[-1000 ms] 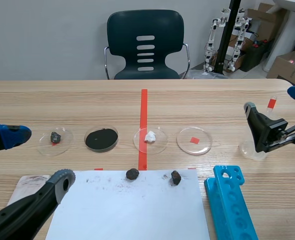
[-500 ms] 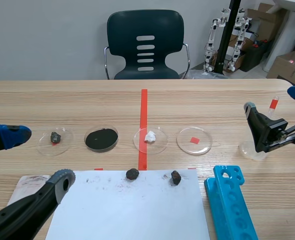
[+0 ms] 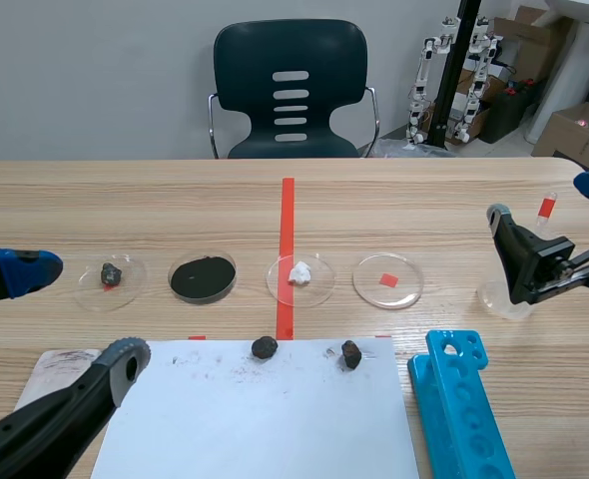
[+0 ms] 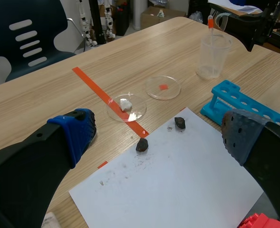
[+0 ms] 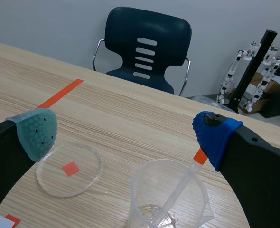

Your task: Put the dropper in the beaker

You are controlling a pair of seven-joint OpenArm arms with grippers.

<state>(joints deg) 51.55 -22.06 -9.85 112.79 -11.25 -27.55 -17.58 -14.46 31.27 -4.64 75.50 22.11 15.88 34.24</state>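
Note:
A clear plastic beaker stands on the table just below and ahead of my right gripper, which is open around it with nothing between its fingers. The dropper, clear with an orange top, leans inside the beaker against its rim, free of both pads. In the scene view the beaker sits at the far right, partly hidden by the right arm, with the dropper's orange top above it. My left gripper hovers open and empty over the near left of the table, far from the beaker.
Several petri dishes lie in a row across the middle; one holds black powder, one a white lump. Two dark stones rest on a white sheet. A blue tube rack lies near the beaker.

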